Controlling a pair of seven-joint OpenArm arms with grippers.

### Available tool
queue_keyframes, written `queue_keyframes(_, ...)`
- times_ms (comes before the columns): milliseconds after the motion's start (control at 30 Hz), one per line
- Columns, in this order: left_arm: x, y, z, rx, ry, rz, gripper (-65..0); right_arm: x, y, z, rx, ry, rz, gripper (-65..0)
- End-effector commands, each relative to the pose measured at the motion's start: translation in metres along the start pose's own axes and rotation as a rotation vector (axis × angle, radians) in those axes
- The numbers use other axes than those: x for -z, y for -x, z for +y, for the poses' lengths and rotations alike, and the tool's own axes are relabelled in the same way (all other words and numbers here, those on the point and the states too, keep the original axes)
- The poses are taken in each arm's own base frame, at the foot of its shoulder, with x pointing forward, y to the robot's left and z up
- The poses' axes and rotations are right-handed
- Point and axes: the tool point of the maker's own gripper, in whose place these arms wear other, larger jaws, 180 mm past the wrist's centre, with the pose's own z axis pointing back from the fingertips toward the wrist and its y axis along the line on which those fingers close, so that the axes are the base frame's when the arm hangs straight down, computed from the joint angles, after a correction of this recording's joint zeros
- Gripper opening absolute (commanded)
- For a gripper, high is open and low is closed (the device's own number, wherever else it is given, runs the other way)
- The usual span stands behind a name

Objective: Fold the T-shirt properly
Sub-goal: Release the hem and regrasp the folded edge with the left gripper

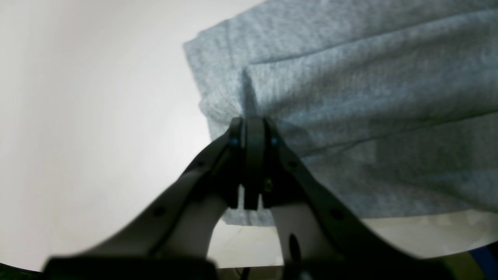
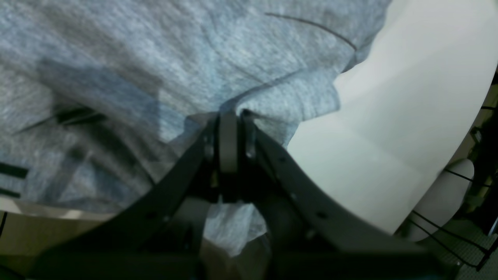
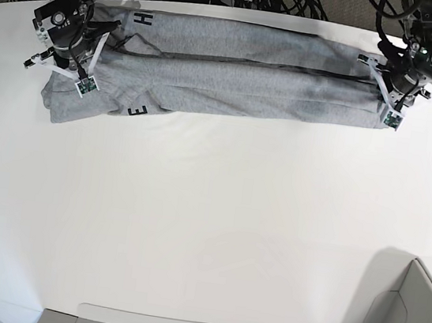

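T-shirt pinched at both ends by closed fingers.

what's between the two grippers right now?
Base view: only the T-shirt, stretched as a long folded band from the right gripper to the left gripper, both shut on it.

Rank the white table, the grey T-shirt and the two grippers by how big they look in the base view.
1. white table
2. T-shirt
3. left gripper and right gripper: alike in size, so unranked between them.
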Motion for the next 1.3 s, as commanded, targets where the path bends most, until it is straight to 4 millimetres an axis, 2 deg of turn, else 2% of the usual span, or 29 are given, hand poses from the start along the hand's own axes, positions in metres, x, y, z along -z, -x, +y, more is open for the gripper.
queue_keyframes(0, -0.004, -0.004, 0.005, 0.008, -0.017, -0.012, -64.0, -0.003, -0.002, -0.006, -0.020, 0.020, -0.003, -65.0)
queue_keyframes(67, -0.004, -0.004, 0.006, 0.005, -0.019, -0.012, -57.0, -0.003, -0.001, -0.005, -0.021, 0.019, 0.000, -64.1)
queue_keyframes(200, -0.007, -0.006, 0.008, 0.006, -0.027, -0.020, -41.6, -0.005, -0.001, -0.009, -0.013, 0.031, -0.001, -50.2)
queue_keyframes(267, -0.013, -0.009, 0.008, 0.007, -0.037, -0.041, -38.5, -0.005, -0.001, -0.010, -0.014, 0.032, -0.001, -46.0)
queue_keyframes(367, -0.025, -0.011, 0.014, -0.049, -0.072, -0.078, -37.9, -0.005, -0.002, -0.009, -0.017, 0.030, -0.005, -41.4)
queue_keyframes(433, -0.026, -0.010, 0.012, -0.015, -0.051, -0.078, -36.3, -0.005, -0.002, -0.009, -0.017, 0.029, -0.006, -39.8)
queue_keyframes(500, -0.027, -0.016, 0.021, -0.070, -0.079, -0.096, -34.7, -0.004, -0.003, -0.009, -0.015, 0.029, -0.011, -39.7)
queue_keyframes(733, -0.030, 0.005, 0.059, -0.253, -0.168, 0.044, -34.4, -0.004, -0.006, -0.009, -0.016, 0.027, -0.017, -39.7)
queue_keyframes(933, -0.018, 0.009, 0.058, -0.282, -0.137, 0.089, -34.4, -0.004, -0.009, -0.010, -0.018, 0.029, -0.024, -39.7)
queue_keyframes(1267, -0.022, 0.020, 0.073, -0.239, -0.219, 0.142, -34.4, -0.004, -0.010, -0.012, -0.017, 0.034, -0.024, -39.7)
